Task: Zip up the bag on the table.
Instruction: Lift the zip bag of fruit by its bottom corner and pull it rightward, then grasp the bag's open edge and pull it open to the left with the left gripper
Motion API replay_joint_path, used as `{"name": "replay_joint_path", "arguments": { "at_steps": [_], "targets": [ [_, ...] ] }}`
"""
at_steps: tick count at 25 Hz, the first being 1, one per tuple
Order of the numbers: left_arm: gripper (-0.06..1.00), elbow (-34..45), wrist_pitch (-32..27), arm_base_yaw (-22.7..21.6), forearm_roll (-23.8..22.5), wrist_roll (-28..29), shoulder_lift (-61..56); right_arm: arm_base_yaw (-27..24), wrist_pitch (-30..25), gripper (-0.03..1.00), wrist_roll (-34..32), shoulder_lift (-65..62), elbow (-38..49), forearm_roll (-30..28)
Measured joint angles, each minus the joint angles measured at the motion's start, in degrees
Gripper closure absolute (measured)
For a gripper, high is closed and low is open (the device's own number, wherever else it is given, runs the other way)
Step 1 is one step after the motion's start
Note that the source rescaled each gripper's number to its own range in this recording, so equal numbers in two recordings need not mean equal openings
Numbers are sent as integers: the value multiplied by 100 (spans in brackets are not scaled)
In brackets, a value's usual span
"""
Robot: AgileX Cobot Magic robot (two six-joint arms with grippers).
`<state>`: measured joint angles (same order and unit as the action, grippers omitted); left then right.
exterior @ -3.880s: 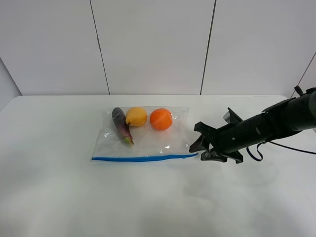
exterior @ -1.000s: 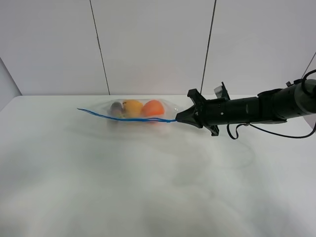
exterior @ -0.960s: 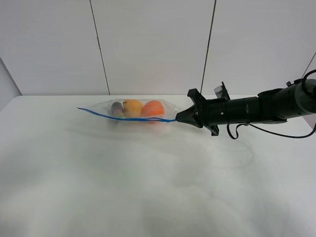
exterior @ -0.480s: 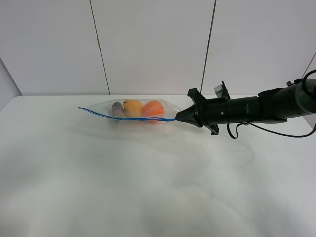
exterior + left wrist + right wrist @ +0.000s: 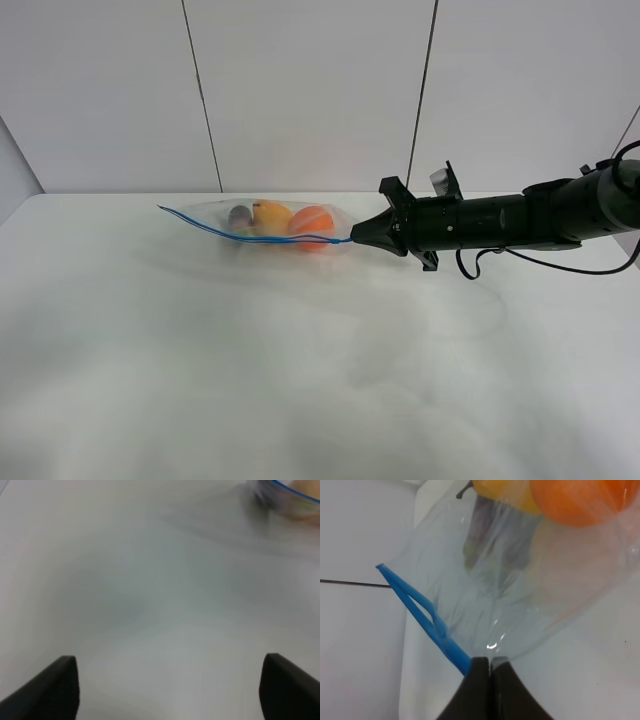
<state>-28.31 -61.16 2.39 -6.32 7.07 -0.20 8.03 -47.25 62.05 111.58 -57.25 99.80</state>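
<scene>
**Closed right gripper (image 5: 352, 238) pinches a corner of the bag (image 5: 260, 222)**

The 2 black fingers of the right gripper (image 5: 490, 662) are pressed tight together. Between their tips they pinch the near end of the blue zipper strip (image 5: 420, 605), right at the bag's (image 5: 520, 580) corner.

From the fingertips the blue zipper strip (image 5: 240, 237) runs straight away from the gripper, held up above the table (image 5: 300, 380). A little way along, the strip splits into 2 blue lines with a small gap between them, so that part is not zipped.

Next to the strip is the clear, crinkly plastic of the bag. Deeper in the bag lies the orange (image 5: 311, 220), the closest of the 3 foods to the gripper. Just past it is the yellow fruit (image 5: 270, 214). The purple eggplant (image 5: 240, 213) is the farthest of the 3. I cannot tell if the bottom of the bag touches the table.

Well apart from the bag, the left gripper (image 5: 170, 690) hangs over bare white table (image 5: 150, 605). Its 2 fingers stand wide apart and hold nothing. Only a blurry bit of the bag (image 5: 295, 497) shows far ahead of it.
</scene>
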Motion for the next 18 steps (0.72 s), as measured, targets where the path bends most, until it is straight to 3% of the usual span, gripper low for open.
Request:
{"name": "replay_joint_path", "arguments": {
  "at_steps": [18],
  "targets": [
    [-6,0,0,0,-6,0,0,0,240,96,86,-299,0,0]
  ]
}}
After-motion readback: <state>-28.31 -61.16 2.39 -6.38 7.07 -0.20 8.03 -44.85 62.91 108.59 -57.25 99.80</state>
